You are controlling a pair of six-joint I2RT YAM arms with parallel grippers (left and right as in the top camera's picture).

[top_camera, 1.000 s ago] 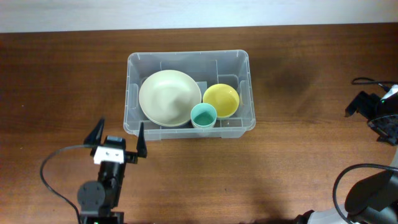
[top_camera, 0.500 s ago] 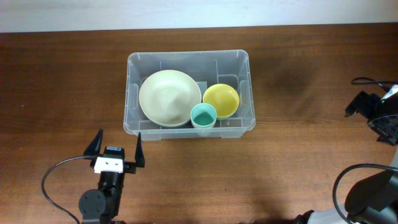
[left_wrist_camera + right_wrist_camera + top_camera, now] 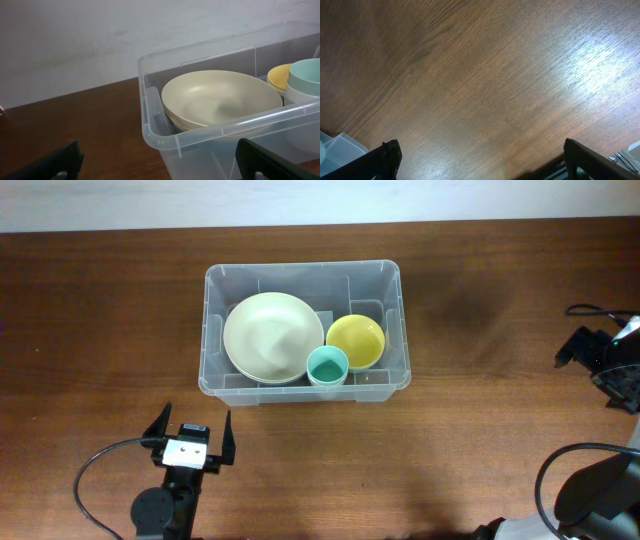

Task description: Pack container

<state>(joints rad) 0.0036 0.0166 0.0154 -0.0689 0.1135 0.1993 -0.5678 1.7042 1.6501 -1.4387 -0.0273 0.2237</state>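
The container (image 3: 215, 280), a large clear bin, stands in the middle of the table. Inside it lie a big cream bowl (image 3: 266, 337), a yellow bowl (image 3: 355, 341) and a teal cup (image 3: 327, 366). My left gripper (image 3: 193, 424) is open and holds nothing, a short way in front of the bin's near left corner. From the left wrist I see the container rim (image 3: 150, 135), the cream bowl (image 3: 220, 100), the yellow bowl (image 3: 277, 77) and the teal cup (image 3: 307, 75) beyond my left gripper (image 3: 161, 165). My right gripper (image 3: 482, 162) stands open over bare wood at the far right.
The brown wooden table (image 3: 480, 430) stretches round the bin. A black cable (image 3: 85, 480) loops beside my left arm. More cables (image 3: 590, 310) and the right arm's base sit at the right edge. A corner of the container (image 3: 340, 145) shows in the right wrist view.
My left gripper has drawn back from the container toward the table's front edge, still open. The right arm and the bin's contents have not moved.
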